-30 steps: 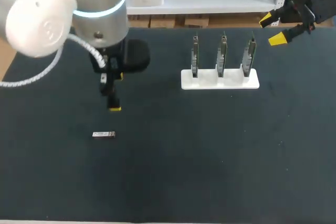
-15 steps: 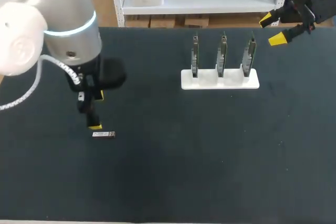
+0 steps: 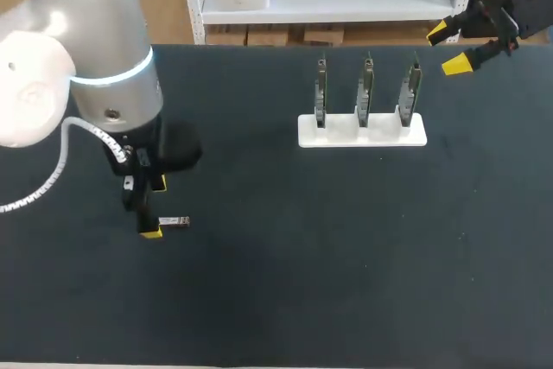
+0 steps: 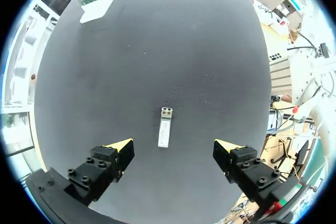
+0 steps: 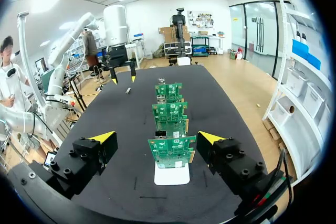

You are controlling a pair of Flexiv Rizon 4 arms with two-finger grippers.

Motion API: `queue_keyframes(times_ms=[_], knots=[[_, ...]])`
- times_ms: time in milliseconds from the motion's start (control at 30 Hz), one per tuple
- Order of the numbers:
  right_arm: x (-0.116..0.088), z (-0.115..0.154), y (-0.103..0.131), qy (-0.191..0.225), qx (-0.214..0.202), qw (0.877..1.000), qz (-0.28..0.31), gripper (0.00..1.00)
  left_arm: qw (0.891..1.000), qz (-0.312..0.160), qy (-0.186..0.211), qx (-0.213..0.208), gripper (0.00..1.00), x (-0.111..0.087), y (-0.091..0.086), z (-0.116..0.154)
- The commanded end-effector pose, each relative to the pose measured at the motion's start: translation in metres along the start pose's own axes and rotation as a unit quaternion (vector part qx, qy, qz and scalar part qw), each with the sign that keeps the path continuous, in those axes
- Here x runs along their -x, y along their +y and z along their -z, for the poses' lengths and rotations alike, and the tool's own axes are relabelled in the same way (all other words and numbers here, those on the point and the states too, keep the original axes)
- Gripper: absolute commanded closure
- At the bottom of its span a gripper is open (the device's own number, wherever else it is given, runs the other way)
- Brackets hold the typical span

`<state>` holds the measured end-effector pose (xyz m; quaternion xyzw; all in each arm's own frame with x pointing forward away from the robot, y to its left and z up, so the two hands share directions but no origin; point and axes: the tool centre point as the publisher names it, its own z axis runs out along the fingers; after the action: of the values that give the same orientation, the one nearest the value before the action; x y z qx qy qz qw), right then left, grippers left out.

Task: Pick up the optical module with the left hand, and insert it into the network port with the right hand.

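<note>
Left claw spread wide and empty, low over the dark tabletop. The small silver oblong optical module lies flat in the gap between the two yellow-tipped fingers, a shade ahead of the tips and touching neither. Its long axis runs straight out from the claw, across the line joining the tips, so my read is that closing would catch its two long sides.

Head view: the module sits just beside the nearer yellow tip. The left arm is by far the closer one. Right claw also wide and empty, parked at the far right corner, past the white stand holding three upright green circuit boards.

Against a second ago: left claw has swung leftward and nearer, from well beyond the module to straddling it. Module, stand and right arm unmoved.
</note>
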<state>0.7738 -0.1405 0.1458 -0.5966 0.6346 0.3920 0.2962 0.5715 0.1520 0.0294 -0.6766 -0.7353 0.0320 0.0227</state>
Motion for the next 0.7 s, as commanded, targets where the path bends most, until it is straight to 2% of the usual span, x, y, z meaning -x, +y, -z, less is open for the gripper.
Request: queue_keyframes(times_ms=[33, 267, 700], knots=[[0.000, 0.000, 0.002, 0.000, -0.002, 1.000, 0.001, 0.00, 1.000, 0.001, 0.001, 0.000, 0.00, 0.000, 0.000, -0.008], [0.000, 0.000, 0.002, 0.000, -0.002, 1.000, 0.001, 0.00, 1.000, 0.002, 0.009, 0.016, 0.00, -0.006, -0.003, -0.020], [0.000, 0.000, 0.002, 0.000, -0.002, 1.000, 0.001, 0.00, 1.000, 0.005, 0.008, 0.011, 0.00, -0.006, -0.003, -0.035]])
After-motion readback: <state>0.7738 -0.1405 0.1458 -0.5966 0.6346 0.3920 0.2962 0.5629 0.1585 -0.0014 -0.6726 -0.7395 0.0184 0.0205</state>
